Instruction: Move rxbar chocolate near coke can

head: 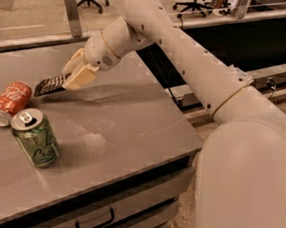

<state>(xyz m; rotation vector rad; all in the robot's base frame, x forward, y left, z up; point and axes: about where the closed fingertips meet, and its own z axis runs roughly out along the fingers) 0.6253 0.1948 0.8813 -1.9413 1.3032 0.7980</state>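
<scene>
Two pale fingers (82,75) of the gripper (69,81) are opening around one end of the rxbar chocolate (49,85), which slants down toward the grey table (133,115). Near the bar's free end, the coke can (8,103) lies on its side. A green can (36,138) stands upright just beside it, nearer the table's front edge.

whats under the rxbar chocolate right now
Only grey table and a shadow show under the rxbar chocolate. Its right end is covered by the gripper opening around it, so the table beneath that end is hidden.
</scene>
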